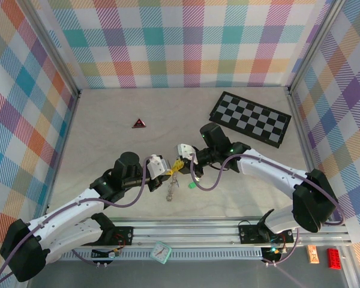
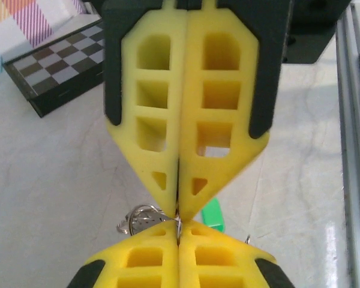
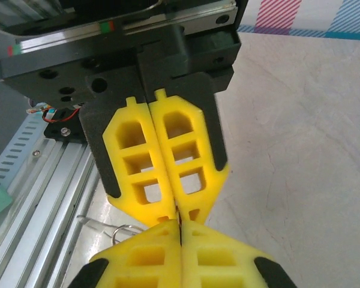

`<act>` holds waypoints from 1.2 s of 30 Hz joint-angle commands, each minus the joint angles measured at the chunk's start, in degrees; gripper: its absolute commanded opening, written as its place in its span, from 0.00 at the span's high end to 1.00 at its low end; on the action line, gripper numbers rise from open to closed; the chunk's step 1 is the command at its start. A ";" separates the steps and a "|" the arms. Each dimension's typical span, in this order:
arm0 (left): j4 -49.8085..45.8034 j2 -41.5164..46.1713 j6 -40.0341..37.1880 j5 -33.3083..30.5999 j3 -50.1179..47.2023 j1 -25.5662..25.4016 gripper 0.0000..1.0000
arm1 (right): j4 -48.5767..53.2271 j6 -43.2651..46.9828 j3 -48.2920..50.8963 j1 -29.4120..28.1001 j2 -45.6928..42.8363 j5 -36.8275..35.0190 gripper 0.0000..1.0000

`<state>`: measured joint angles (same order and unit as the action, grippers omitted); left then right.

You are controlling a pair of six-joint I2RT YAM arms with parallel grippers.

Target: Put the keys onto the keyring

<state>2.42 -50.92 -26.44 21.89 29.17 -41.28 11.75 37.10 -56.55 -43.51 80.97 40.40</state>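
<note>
My two grippers meet tip to tip above the middle of the table, both shut. The left gripper (image 1: 174,167) (image 2: 179,231) pinches the thin wire of the keyring (image 2: 140,207) right at its tips. The right gripper (image 1: 180,162) (image 3: 180,231) closes on the same spot from the opposite side. A small bunch of silvery keys (image 1: 171,192) (image 2: 126,224) dangles under the meeting point. In the right wrist view a bit of the ring (image 3: 122,227) shows to the left of my fingers. The metal inside the pinch is partly hidden by the yellow pads.
A small green tag (image 1: 192,185) (image 2: 213,215) lies on the table just right of the keys. A folded chequered board (image 1: 250,117) lies at the back right and a red-and-black triangle (image 1: 138,123) at the back left. The metal rail (image 1: 198,231) runs along the near edge.
</note>
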 commanded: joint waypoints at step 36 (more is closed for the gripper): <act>1.16 1.79 -1.57 -1.22 0.71 -0.54 1.00 | -3.37 -36.03 17.09 1.58 -15.61 -26.13 0.69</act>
<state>1.98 -50.24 -27.51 21.28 29.17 -41.30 2.85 11.73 -40.51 -41.69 67.00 22.06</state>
